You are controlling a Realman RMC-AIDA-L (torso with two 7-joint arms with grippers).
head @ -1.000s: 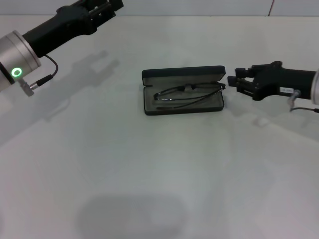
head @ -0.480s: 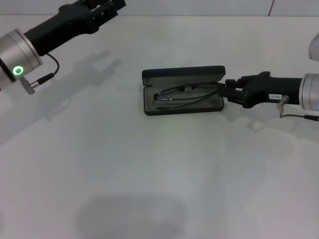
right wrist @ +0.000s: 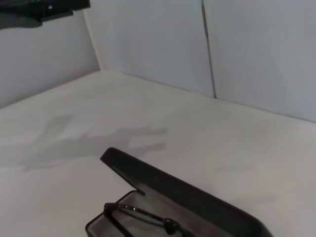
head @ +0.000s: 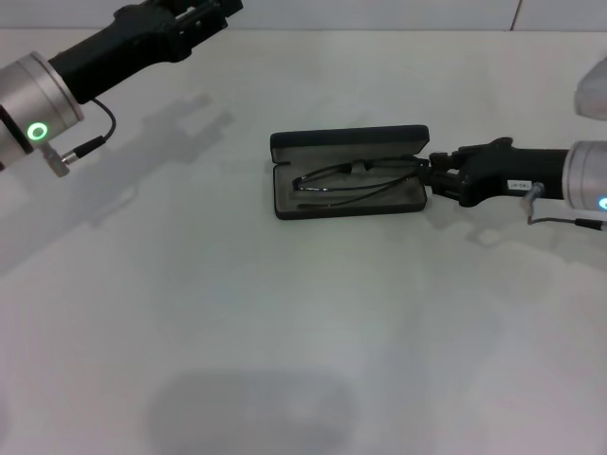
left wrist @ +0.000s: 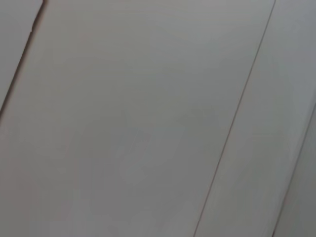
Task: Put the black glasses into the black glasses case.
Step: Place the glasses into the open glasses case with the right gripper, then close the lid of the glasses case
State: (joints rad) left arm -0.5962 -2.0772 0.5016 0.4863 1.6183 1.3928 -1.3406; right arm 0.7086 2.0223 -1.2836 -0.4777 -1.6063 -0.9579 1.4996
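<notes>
The black glasses case (head: 349,142) lies open at the table's middle, its lid standing toward the far side. The black glasses (head: 353,167) rest inside on the grey lining, one temple end reaching the case's right end. My right gripper (head: 432,173) sits low at that right end, touching or nearly touching the case rim and the temple tip. The right wrist view shows the lid (right wrist: 182,190) and part of the glasses (right wrist: 148,216) close below. My left gripper (head: 213,11) hangs raised at the far left, well away from the case.
The case stands on a plain white table (head: 285,332). A white wall with panel seams (right wrist: 207,49) rises behind it. The left wrist view holds only wall panels (left wrist: 148,123). The left arm (right wrist: 44,10) shows at the edge of the right wrist view.
My right gripper moved left from beside the case to its right end, then held there. The left arm drifted slightly right. The glasses stay in the case.
</notes>
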